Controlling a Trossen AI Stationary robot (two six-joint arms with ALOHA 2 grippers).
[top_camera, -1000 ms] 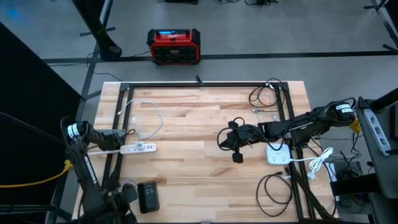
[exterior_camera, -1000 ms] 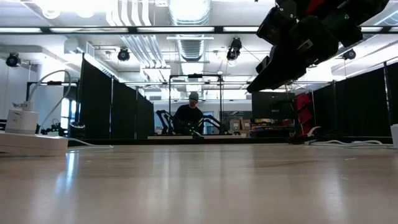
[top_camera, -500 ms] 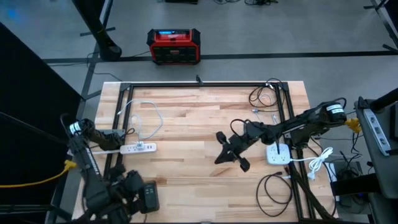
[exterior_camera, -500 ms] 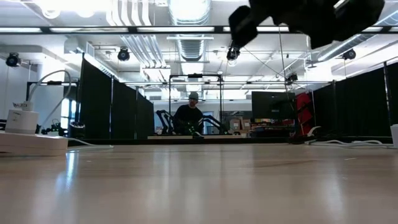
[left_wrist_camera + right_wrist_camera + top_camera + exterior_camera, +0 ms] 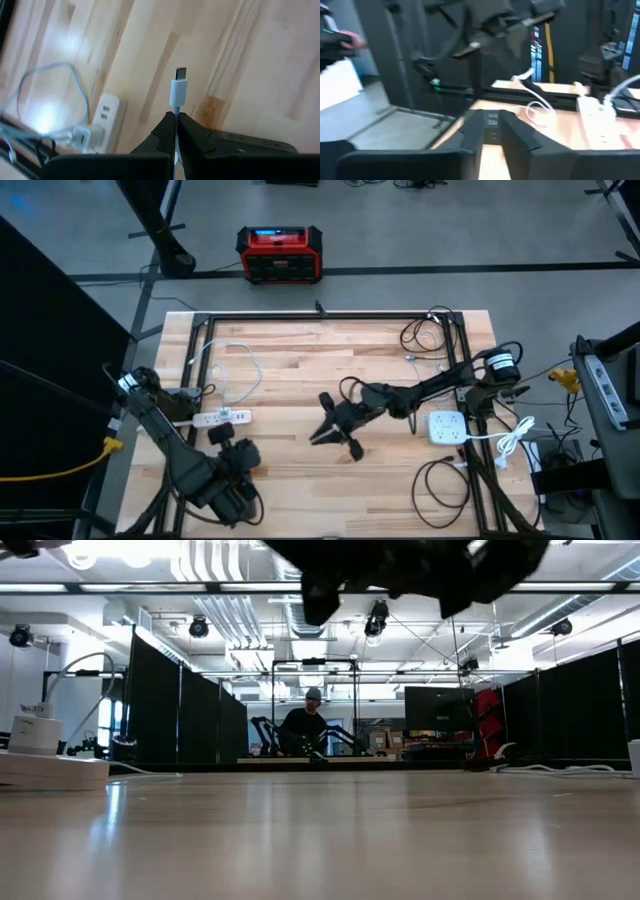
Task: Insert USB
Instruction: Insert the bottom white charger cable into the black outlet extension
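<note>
The jaws of the left gripper [image 5: 176,120] are pressing together on a pale braided cable just below its plug, so the USB connector [image 5: 179,87] is standing clear of the dark fingertips. The connector is a small white moulded body ending in a flat, rounded metal tip. It is hovering above the wooden table [image 5: 300,360], near its left side. The white power strip [image 5: 102,117], a long glossy plastic bar, is lying just beyond it. The strip's small USB ports are sitting at the end nearest the plug.

Judged from this pose, the step in hand is the handover of the cable to the right gripper. To do it well, the left arm needs to be holding the plug out steady for the right gripper to take. It should then be letting go once the right gripper has closed on the cable. The grip sits low on a limp cable, so the plug may be tilting under any side load. The strip is light and unclamped and may be sliding when pushed.

The jaws of the right gripper [image 5: 335,432] are standing apart, with nothing seen between them, above the middle of the table. A second white strip [image 5: 447,427] is lying at the right. A loose white cable [image 5: 235,370] is looping on the planks at far left.
</note>
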